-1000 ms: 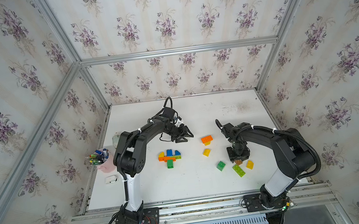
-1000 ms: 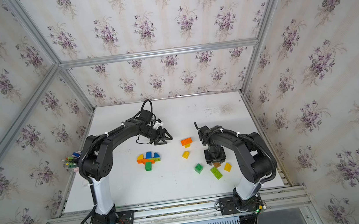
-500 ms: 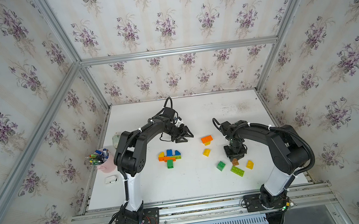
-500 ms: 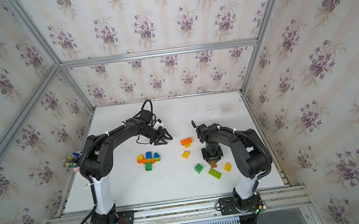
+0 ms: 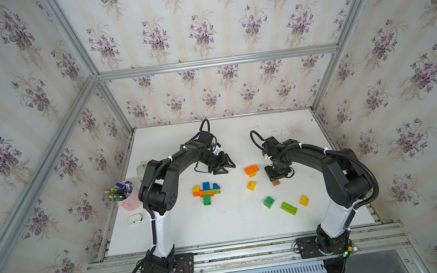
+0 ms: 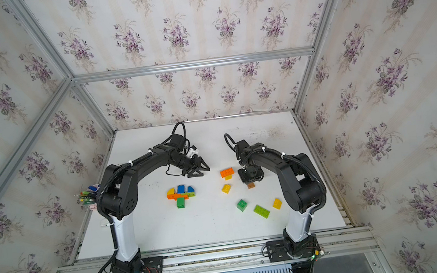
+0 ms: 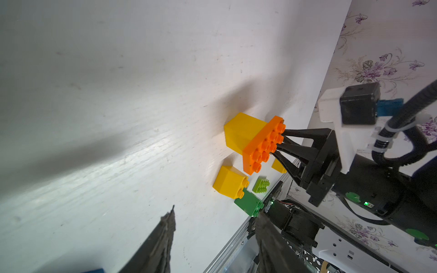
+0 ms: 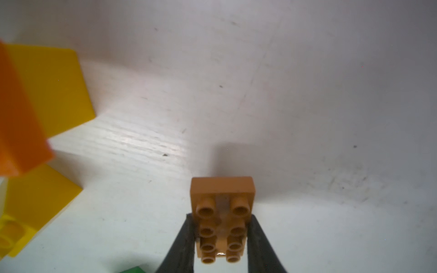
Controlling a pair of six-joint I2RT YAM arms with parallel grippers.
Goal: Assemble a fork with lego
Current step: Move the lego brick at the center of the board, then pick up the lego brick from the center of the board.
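My right gripper (image 8: 221, 215) is shut on a small brown lego brick (image 8: 222, 196), its studs facing the wrist camera, low over the white table (image 5: 235, 224). In both top views it (image 5: 276, 183) (image 6: 251, 185) pokes out below the right gripper (image 5: 277, 174). A partly built piece (image 5: 206, 190) of orange, yellow, blue and green bricks lies mid-table. My left gripper (image 5: 225, 167) (image 7: 215, 210) is open and holds nothing, behind that piece. An orange plate on a yellow brick (image 5: 251, 169) (image 7: 263, 144) stands between the arms.
Loose bricks lie at the front right: yellow (image 5: 251, 185), dark green (image 5: 269, 202), lime (image 5: 288, 208) and another yellow (image 5: 304, 200). A pink cup of marker pens (image 5: 126, 195) and a small white object (image 5: 135, 219) sit at the table's left edge.
The right gripper closed on the brown brick and carried it a little back and left, away from the front-right bricks. The left arm stayed still.
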